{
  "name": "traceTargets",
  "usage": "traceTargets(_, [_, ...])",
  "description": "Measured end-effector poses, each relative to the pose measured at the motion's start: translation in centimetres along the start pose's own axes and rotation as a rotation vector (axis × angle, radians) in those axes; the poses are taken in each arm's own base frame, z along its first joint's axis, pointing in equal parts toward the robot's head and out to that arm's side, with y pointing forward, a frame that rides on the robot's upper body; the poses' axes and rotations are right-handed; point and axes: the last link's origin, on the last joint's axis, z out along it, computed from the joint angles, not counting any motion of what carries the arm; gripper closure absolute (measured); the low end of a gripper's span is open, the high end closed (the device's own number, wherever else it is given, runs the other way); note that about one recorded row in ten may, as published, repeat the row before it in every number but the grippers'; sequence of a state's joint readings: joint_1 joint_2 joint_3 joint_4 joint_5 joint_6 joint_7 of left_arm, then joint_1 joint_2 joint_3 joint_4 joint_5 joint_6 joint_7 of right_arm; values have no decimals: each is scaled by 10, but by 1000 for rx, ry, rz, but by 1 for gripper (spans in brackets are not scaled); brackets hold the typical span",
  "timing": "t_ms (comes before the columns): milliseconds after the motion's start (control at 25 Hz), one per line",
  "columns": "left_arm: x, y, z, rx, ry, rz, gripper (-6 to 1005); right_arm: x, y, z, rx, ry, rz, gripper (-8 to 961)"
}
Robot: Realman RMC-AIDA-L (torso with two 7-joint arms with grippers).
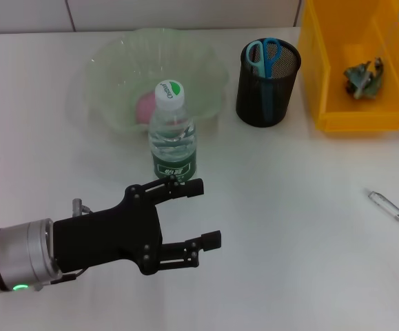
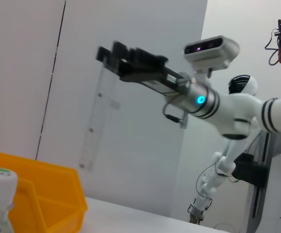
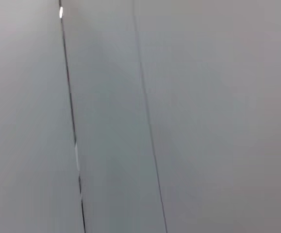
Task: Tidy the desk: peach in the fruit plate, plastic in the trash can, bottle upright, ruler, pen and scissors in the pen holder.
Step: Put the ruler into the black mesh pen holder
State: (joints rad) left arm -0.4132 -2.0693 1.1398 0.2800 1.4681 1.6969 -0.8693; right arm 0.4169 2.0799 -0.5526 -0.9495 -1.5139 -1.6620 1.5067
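Scanning from the left edge of the worktop to the right:

Left gripper (image 1: 198, 212): near the middle, a little toward the front, black fingers spread wide, grasping nothing, tips pointing toward the right edge, just in front of the bottle.
Fruit plate (image 1: 109, 69): pale green, wavy rim, toward the back edge, left of centre.
Peach (image 1: 145, 108): pink, lying inside the fruit plate.
Bottle (image 1: 172, 132): upright, just in front of the fruit plate; white cap with a green patch and small lettering too small to read; green label, print unreadable.
Pen holder (image 1: 268, 83): black mesh cup, back edge right of centre.
Scissors (image 1: 265, 56): blue handles sticking up from the pen holder.
Trash can (image 1: 361, 121): yellow bin at the back right corner.
Plastic (image 1: 364, 77): crumpled greenish scrap inside the trash can.
Pen (image 1: 394, 213): clear, lying flat near the right edge.
Right gripper (image 2: 112, 54): raised high off the worktop, clenched on a clear ruler (image 2: 97, 119) hanging down.
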Motion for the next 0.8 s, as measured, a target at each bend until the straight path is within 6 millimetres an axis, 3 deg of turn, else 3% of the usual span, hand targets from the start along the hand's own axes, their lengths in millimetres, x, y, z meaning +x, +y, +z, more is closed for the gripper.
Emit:
traceTargets(120, [0,1,-1,1,1,0,172,10,-7,24,6,-79,77,570])
traceTargets(160, [0,1,-1,2,1,1,172,18,-10,41,16,-100,114,570])
traceTargets(200, [0,0,-1,3,2,4,172,18,-10,41,16,-100,114,570])
traceTargets(320, [0,0,-1,6,5,16,172,28,-14,70,35,-127,158,569])
traceTargets(360, [0,1,-1,8,7,20,172,32,-15,89,43,-132,166,569])
traceTargets(520, [0,1,-1,8,10,21,172,35,-15,113,49,-123,157,568])
traceTargets(560, [0,1,-1,7,11,21,172,36,-14,128,52,-112,154,568])
traceTargets(800, [0,1,-1,7,11,24,172,39,-16,147,84,-84,129,566])
